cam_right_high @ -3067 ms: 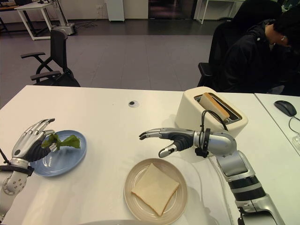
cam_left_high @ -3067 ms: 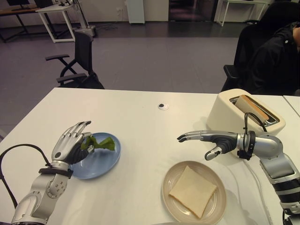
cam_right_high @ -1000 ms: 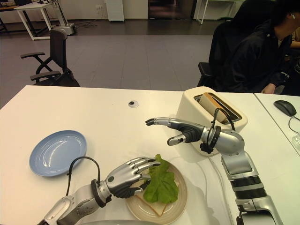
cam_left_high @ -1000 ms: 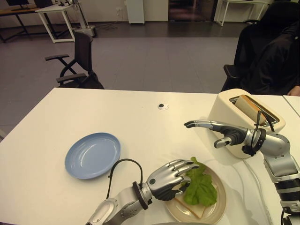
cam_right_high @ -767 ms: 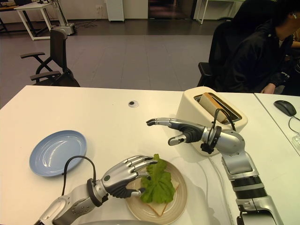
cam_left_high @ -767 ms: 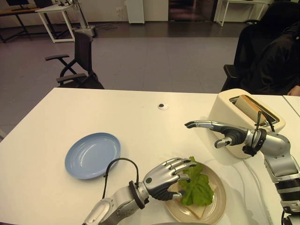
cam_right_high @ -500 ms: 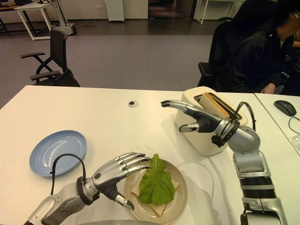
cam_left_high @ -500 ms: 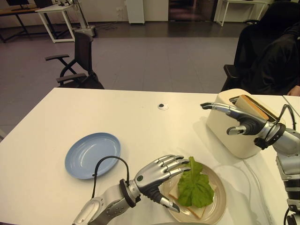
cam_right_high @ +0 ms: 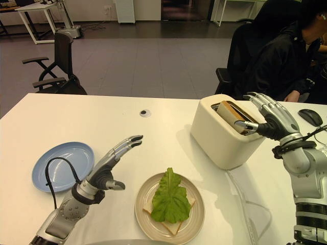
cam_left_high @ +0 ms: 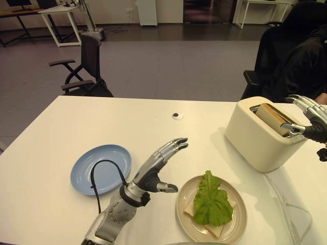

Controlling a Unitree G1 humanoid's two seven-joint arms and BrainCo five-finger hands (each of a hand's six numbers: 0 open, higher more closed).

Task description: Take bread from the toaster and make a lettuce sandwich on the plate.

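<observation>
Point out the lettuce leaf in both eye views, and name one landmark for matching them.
Left eye view: the lettuce leaf lies low, right of centre, on the bread slice in the beige plate.
Right eye view: the lettuce leaf lies low, about mid-picture, on that same plate.
Shared landmark: the cream toaster, up and to the right of the leaf in both.

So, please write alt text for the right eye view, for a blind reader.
Lettuce lies on a bread slice on the beige plate. The right hand is by the slice in the toaster; the open left hand hovers beside the plate.
</observation>
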